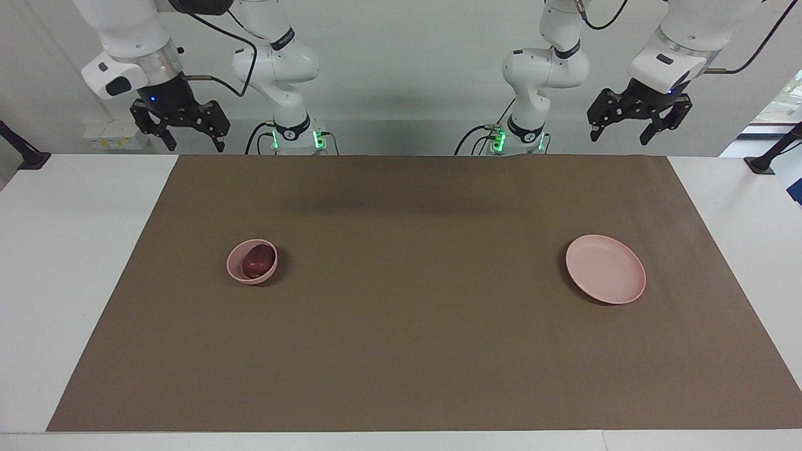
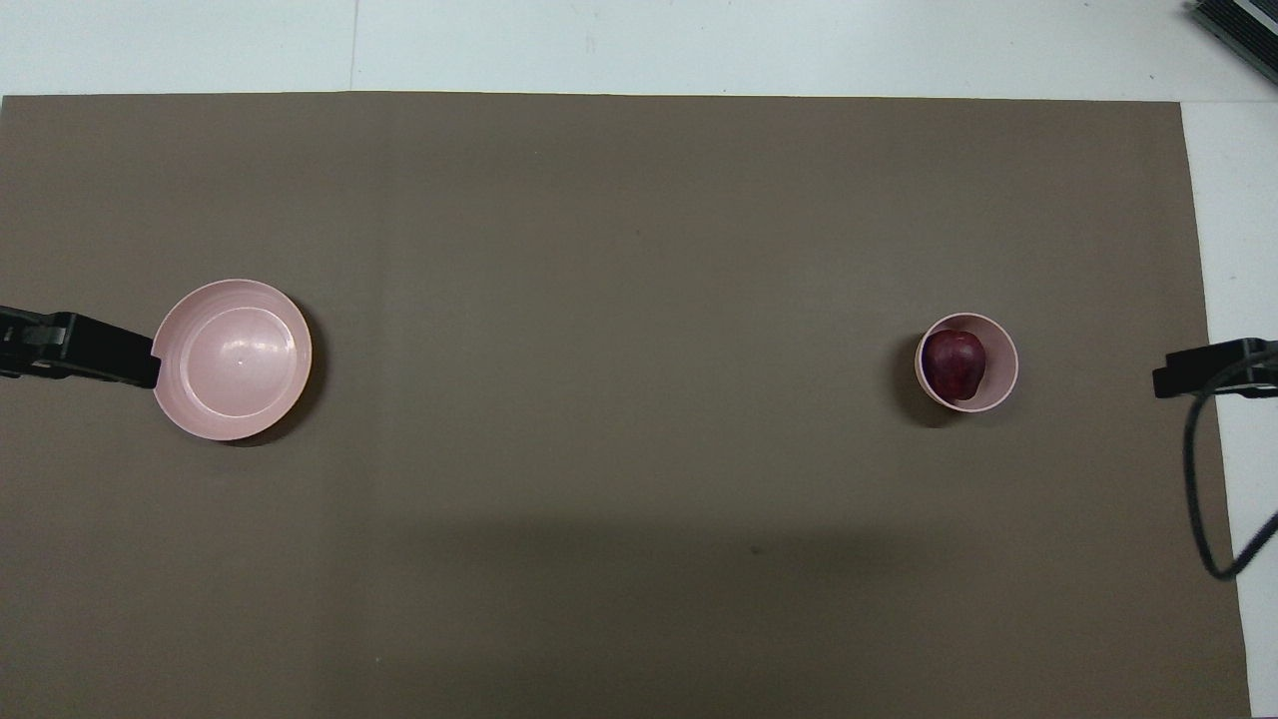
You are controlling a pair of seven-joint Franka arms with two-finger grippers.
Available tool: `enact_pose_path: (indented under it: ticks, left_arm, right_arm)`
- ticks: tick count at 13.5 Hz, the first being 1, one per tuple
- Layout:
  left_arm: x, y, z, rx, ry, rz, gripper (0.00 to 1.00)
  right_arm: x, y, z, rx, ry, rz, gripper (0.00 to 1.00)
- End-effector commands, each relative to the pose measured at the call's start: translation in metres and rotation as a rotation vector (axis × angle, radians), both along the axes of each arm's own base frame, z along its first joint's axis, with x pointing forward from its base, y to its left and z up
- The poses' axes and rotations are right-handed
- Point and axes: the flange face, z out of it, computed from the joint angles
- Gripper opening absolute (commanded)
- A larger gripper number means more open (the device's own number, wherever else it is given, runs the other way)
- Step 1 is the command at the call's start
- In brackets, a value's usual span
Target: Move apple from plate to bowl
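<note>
The right gripper (image 1: 185,131), black and two-fingered, hangs high over the table's edge at the robots' end with its jaws spread wide and nothing between them, and the left gripper (image 1: 639,118) is raised likewise at the other arm's end, also wide and empty. The small dark red apple (image 1: 257,262) sits inside the small, deep pale pink bowl (image 1: 235,270) toward the right arm's end of the brown mat (image 1: 401,351), well apart from the flat pale pink plate (image 1: 605,269) toward the left arm's end. The overhead view shows only the grippers' dark tips at its side edges, one overlapping the plate's rim in that view, whereas the facing view shows both grippers well above the table and touching nothing.
</note>
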Motion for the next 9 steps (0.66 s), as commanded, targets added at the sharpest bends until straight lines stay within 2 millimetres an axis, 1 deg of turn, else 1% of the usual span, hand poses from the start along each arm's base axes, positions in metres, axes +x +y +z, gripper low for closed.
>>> enact_pose_path:
  ticks: [1,2,3,4,7,9]
  left_arm:
    - [0.003,0.015,-0.002,-0.031,0.015,0.042,1.0]
    - [0.006,0.019,-0.001,-0.033,0.004,0.048,1.0]
    - [0.005,0.019,0.0,-0.034,-0.001,0.045,1.0]
    - [0.005,0.023,0.001,-0.03,-0.003,0.05,1.0]
    - [0.007,0.021,0.002,-0.035,-0.025,0.047,1.0]
    - [0.004,0.021,0.006,-0.031,-0.033,0.048,1.0]
  right_arm:
    - [-0.003,-0.001,0.012,0.003,0.0,-0.029,1.0]
    - [-0.004,0.001,0.004,0.018,0.004,-0.027,1.0]
    - [-0.003,0.001,0.001,0.028,-0.005,-0.024,1.0]
    - [-0.002,0.001,0.002,0.025,-0.009,-0.017,1.0]
    - [-0.002,0.002,0.0,-0.002,-0.006,0.019,1.0]
    - [-0.002,0.001,0.001,-0.008,-0.007,0.026,1.0]
